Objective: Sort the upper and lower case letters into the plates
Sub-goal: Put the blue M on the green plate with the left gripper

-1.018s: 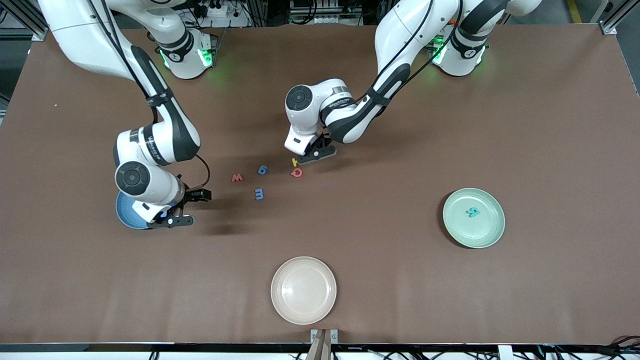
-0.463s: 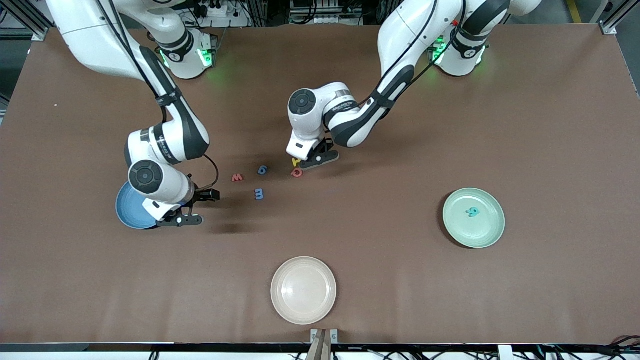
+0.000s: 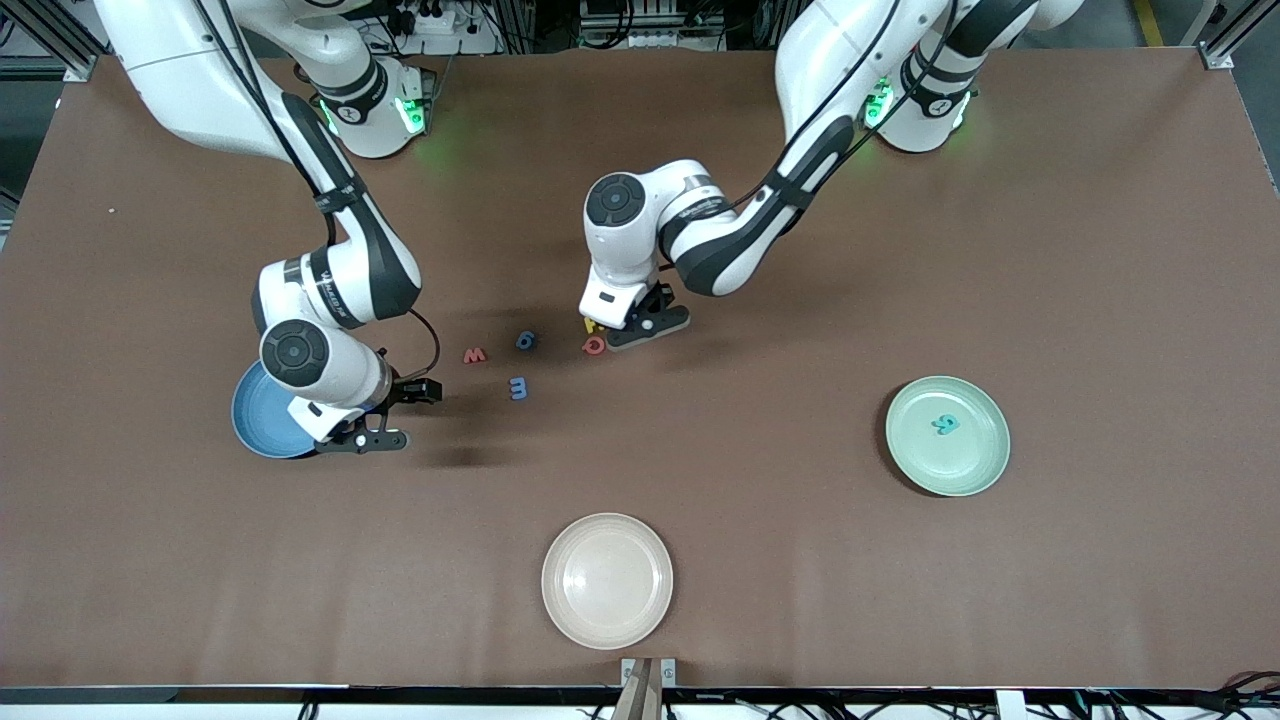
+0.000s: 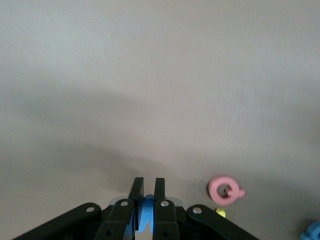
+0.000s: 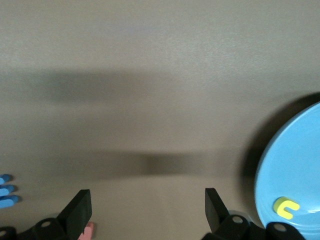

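Note:
My left gripper [image 3: 640,328] is shut on a small blue letter [image 4: 146,212], low over the table beside a red Q [image 3: 594,345] and a yellow letter [image 3: 590,325]. The front view hides the held letter. A red w [image 3: 475,355] and two blue letters [image 3: 526,340] [image 3: 517,387] lie loose toward the right arm's end. My right gripper [image 3: 375,425] hangs open and empty beside the sky blue plate [image 3: 255,420], which holds a yellow letter [image 5: 285,207]. The mint green plate [image 3: 985,460] holds a teal letter [image 3: 944,424].
A cream-white plate [image 3: 607,580] sits near the table's front edge, nearer the front camera than the letters. The right arm's wrist covers part of the blue plate. Bare brown table lies between the letters and the green plate.
The left gripper has finished shutting on the blue letter and its arm has lifted slightly. The right gripper moved slightly toward the letters, but is still at the blue plate's edge.

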